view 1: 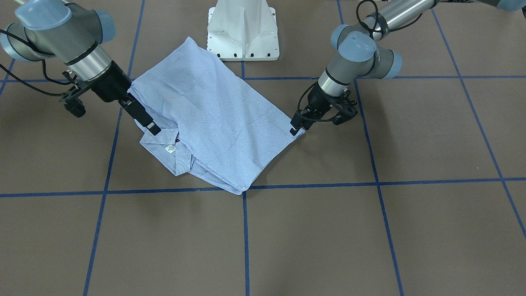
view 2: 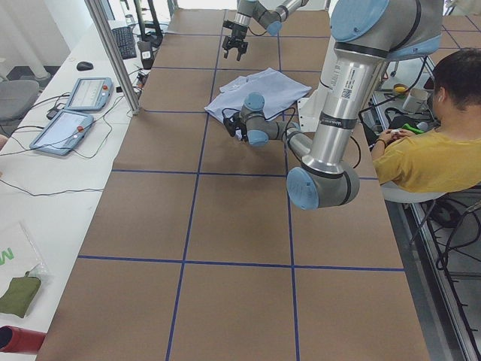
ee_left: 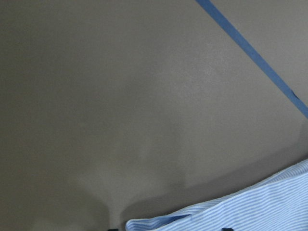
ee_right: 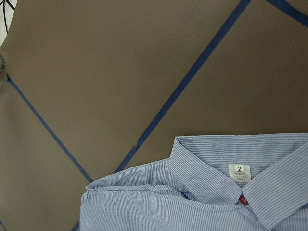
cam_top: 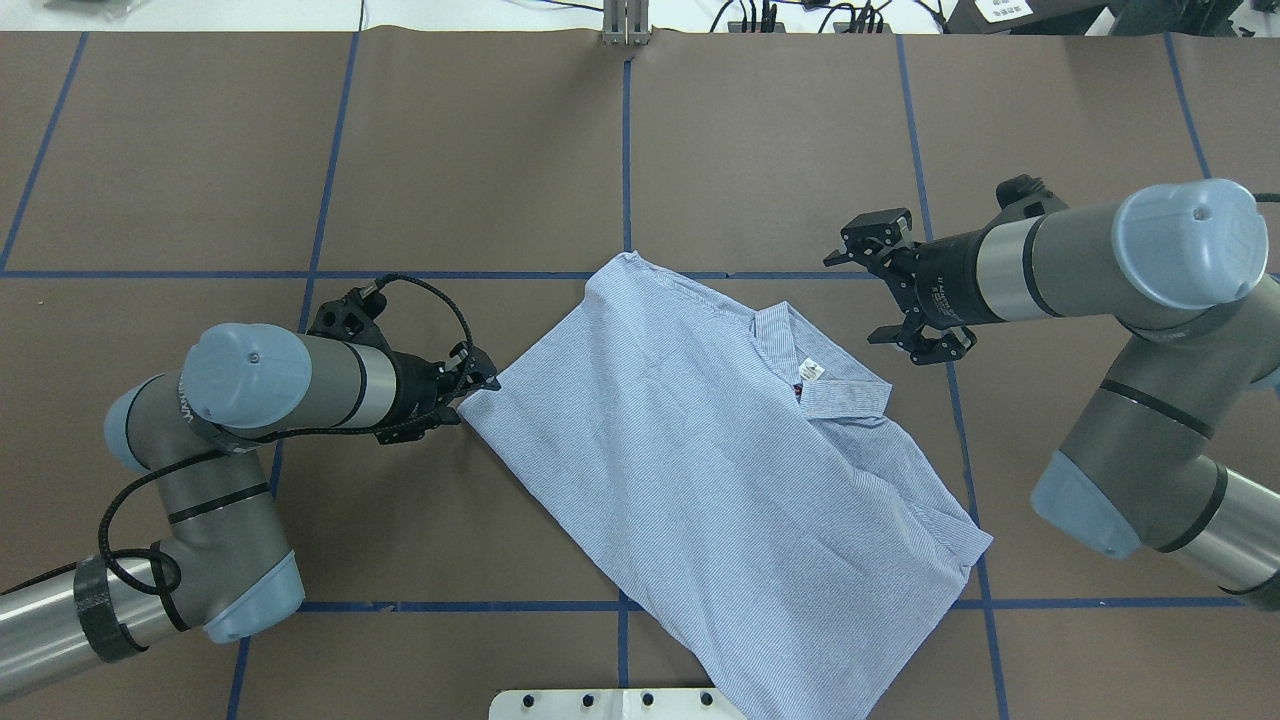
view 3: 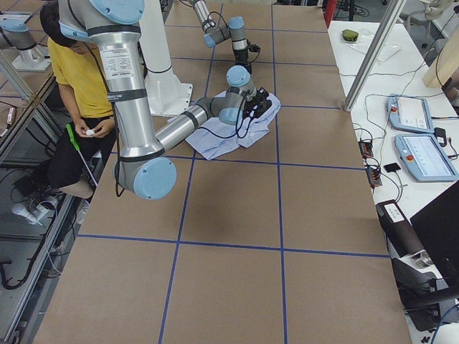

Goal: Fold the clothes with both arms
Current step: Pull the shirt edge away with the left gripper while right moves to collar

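The light blue striped shirt (cam_top: pixel 720 470) lies folded and slanted across the brown table, collar and white label (cam_top: pixel 810 370) towards my right arm. The left gripper (cam_top: pixel 482 388) sits low at the shirt's pointed corner (view 1: pixel 302 132) and is closing on it. In the left wrist view that cloth edge (ee_left: pixel 250 211) is slightly raised, with a shadow under it. My right gripper (cam_top: pixel 858 298) hangs open just beside the collar and holds nothing. Its wrist view looks down on the collar label (ee_right: pixel 239 172) and a dark red button (ee_right: pixel 244 198).
The white pedestal base (view 1: pixel 242 33) stands just behind the shirt. Blue tape lines (view 1: pixel 245 230) grid the brown table. A seated person in a yellow top (view 2: pixel 428 150) is beside the robot. Control tablets (view 2: pixel 75 105) lie on a side bench.
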You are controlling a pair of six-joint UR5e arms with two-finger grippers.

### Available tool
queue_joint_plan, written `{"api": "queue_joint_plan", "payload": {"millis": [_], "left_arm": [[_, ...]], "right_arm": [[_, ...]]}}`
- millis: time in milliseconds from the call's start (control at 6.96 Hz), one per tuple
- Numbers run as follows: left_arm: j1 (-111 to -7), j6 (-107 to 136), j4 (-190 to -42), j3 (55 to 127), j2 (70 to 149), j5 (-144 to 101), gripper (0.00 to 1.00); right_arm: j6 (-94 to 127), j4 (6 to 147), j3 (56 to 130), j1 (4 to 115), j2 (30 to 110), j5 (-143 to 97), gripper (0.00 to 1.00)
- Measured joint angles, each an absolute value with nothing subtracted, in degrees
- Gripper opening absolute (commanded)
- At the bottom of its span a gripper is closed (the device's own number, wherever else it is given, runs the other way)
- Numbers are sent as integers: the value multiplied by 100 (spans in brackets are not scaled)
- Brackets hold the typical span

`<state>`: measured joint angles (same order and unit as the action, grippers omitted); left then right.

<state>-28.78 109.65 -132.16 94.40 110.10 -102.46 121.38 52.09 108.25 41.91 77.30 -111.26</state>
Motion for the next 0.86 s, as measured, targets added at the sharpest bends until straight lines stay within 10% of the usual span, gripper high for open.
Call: {"api": "queue_joint_plan", "payload": {"millis": [144,861], "left_arm": [[-2872,11020,-13212,9432,11004,-10245,1],[-2929,10938,-12696,9682,11064,-10031,0]], "right_arm": [[12138,5202,10822,4192,7716,-11115,100],[12142,5170,10710,4192,7708,-11110,100]]}}
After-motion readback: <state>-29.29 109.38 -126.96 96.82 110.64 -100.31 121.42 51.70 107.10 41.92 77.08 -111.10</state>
